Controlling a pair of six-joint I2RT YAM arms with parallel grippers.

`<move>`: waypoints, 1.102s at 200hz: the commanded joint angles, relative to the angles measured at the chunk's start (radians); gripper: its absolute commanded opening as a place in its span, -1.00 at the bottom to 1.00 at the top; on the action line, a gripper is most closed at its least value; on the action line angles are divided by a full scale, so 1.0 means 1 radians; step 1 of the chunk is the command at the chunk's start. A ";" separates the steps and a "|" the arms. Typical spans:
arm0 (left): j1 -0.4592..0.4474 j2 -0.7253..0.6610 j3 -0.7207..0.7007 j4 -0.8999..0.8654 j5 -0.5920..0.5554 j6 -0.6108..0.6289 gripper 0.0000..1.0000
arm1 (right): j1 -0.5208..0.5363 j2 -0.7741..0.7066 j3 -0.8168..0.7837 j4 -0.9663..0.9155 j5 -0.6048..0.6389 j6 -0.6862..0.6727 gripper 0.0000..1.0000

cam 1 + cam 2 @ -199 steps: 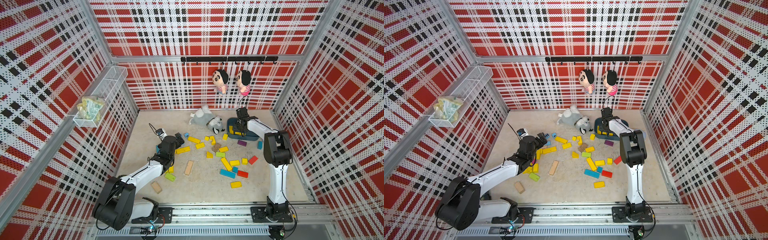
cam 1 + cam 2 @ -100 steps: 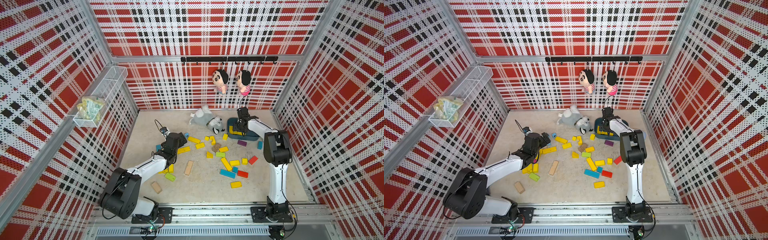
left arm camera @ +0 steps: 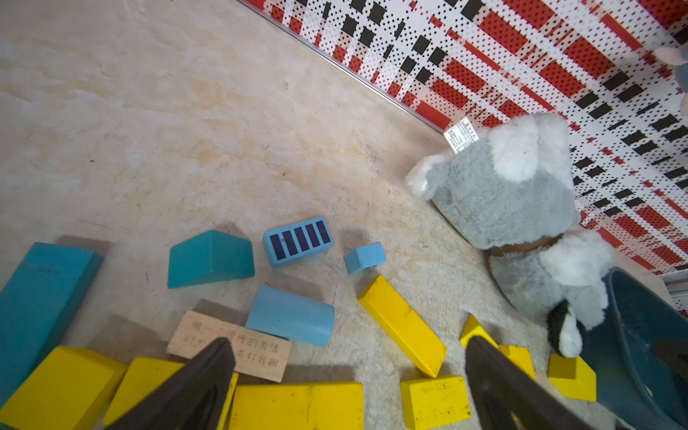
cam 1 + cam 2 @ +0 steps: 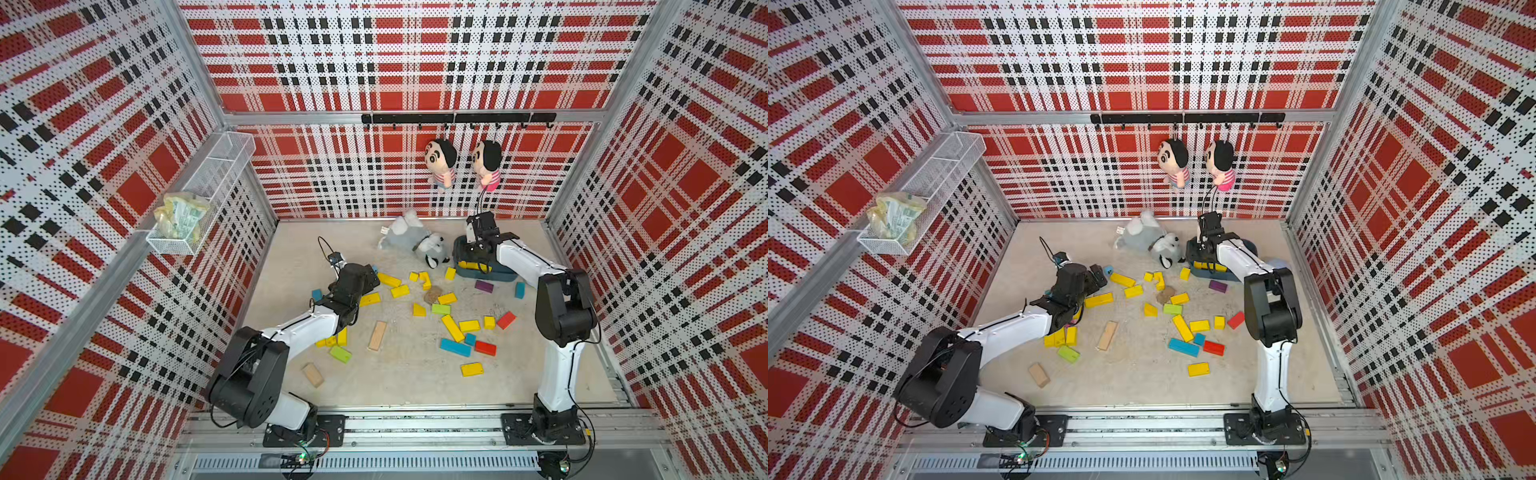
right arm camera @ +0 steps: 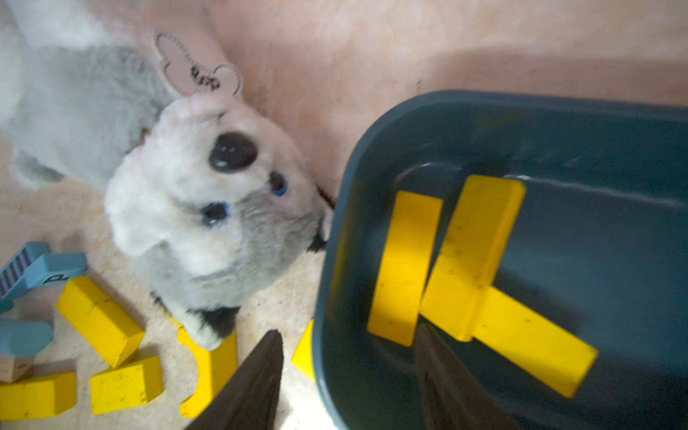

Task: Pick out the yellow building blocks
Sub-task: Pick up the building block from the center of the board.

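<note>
Three of the bright yellow building blocks, all long bars, lie inside the dark teal plastic bin. Two sit side by side and the third lies crosswise, touching one of them. Roughly fifteen more yellow ones are scattered on the beige floor in both top views: bars, short bricks, cubes, a wedge and an L-shape. Among them lie two lime-green bricks, two red bricks, two bare-wood planks, one purple brick and several blue pieces. One grey-and-white plush dog lies just beside the bin.

The left arm stretches low from its base, forearm nearly level, wrist bent toward the scatter. The left gripper has its jaws spread wide and empty, low above a yellow block.

The right arm rises upright to a high elbow, then its forearm slopes down toward the back wall. The right gripper points down at the bin's rim, jaws parted and holding nothing. One finger is over the bin's inside and its mate is outside the wall.
</note>
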State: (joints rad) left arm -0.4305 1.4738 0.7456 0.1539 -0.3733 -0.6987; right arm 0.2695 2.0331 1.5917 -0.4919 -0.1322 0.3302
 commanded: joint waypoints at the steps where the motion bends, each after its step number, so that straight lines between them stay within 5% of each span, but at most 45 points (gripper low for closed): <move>1: -0.011 0.012 0.028 -0.003 0.003 0.003 0.98 | 0.017 0.018 -0.011 0.004 -0.102 0.012 0.19; 85: -0.022 0.034 0.081 -0.104 -0.018 0.105 0.98 | 0.072 -0.033 -0.103 0.024 -0.286 0.017 0.08; 172: -0.010 0.262 0.379 -0.397 0.165 0.868 0.61 | 0.050 -0.295 -0.181 0.004 0.007 -0.037 0.18; 220: -0.007 0.415 0.531 -0.550 0.180 1.077 0.46 | 0.037 -0.414 -0.300 0.000 0.059 -0.039 0.17</move>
State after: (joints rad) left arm -0.4438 1.8359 1.2186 -0.2848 -0.2173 0.2165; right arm 0.3134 1.6569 1.3346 -0.4717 -0.1287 0.3031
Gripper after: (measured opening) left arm 0.741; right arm 0.585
